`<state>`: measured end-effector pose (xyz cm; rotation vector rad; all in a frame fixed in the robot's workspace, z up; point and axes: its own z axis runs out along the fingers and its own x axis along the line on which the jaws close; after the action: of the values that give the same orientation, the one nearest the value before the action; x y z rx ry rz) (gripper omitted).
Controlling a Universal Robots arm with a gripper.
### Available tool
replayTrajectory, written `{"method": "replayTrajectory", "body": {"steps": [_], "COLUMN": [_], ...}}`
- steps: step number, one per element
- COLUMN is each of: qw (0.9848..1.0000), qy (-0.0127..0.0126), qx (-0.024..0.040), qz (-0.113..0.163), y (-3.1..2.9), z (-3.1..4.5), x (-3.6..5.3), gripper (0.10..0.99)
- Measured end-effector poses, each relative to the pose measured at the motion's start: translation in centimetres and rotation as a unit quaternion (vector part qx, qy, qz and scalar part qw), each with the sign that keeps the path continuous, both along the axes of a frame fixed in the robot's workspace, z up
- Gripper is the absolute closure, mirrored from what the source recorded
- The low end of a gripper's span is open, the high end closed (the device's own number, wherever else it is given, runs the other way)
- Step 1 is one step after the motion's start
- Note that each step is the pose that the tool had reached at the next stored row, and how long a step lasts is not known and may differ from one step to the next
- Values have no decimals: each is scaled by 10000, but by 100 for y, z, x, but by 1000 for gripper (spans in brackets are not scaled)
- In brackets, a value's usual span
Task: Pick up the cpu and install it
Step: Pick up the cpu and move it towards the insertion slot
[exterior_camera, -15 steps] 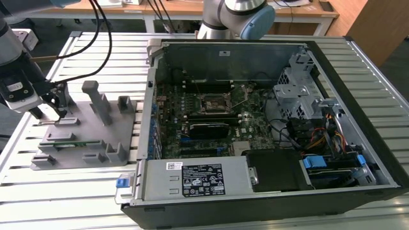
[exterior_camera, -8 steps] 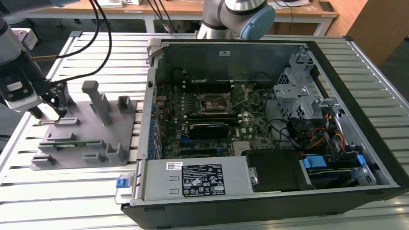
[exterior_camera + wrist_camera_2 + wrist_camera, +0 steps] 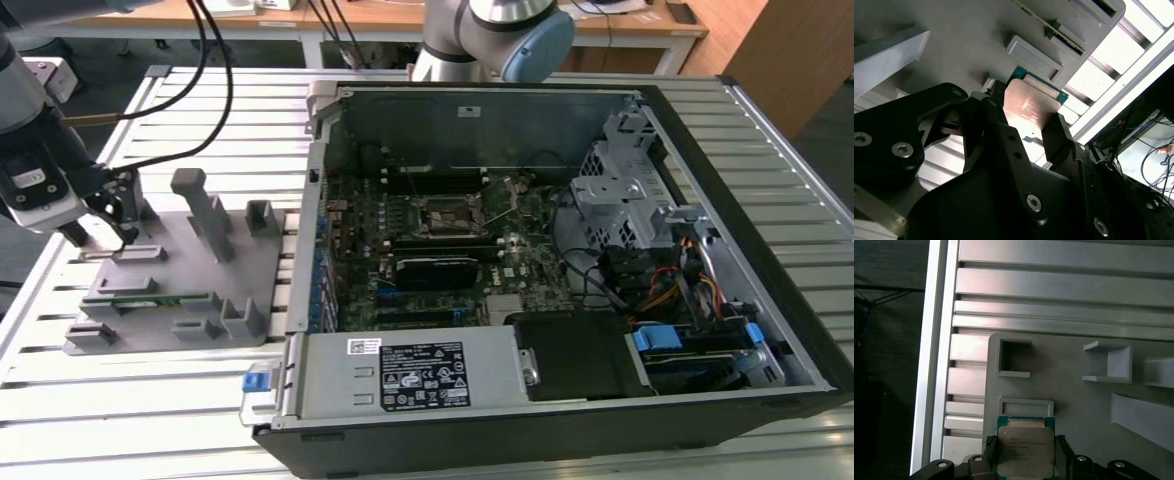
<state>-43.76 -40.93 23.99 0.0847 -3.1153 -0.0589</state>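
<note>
Right now we see the gripper (image 3: 104, 232) at the exterior view's left, hanging over a grey fixture (image 3: 200, 305) that lies on the slatted aluminium desk (image 3: 187, 110). In the first wrist view the cpu (image 3: 1025, 452) sits between the two dark fingers (image 3: 1063, 451), with its silvery metal top turned to the camera and a thin green rim around it. The fingers are closed in on it, one against each of two opposite edges, so we read them as clamped on the cpu. The second wrist view shows the same grip from lower down: the cpu (image 3: 1030, 102) catches a pale glare, with a finger on either side of it. The cpu is clear of the fixture's surface.

Just beside the cpu on the fixture is a shallow rectangular frame (image 3: 1026, 406), and beyond that a square open pocket (image 3: 1014, 359). A narrow green memory stick (image 3: 140, 297) lies in a slot of the same fixture, near the gripper but apart from it.

At the exterior view's right, an open computer case (image 3: 534, 115) lies on the desk with its motherboard (image 3: 354, 270) exposed. The black-framed socket (image 3: 447, 215) sits near the middle of the board, well apart from the gripper and the cpu. Behind the case we see a grey and pale blue arm joint (image 3: 514, 35).
</note>
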Motion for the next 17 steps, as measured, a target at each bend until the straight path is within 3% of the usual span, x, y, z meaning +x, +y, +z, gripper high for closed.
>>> {"method": "replayTrajectory", "body": {"steps": [17], "qw": [10000], "qy": [0], "qx": [0], "qz": [0], "y": [0], "z": [72], "x": [0], "gripper": [545]}}
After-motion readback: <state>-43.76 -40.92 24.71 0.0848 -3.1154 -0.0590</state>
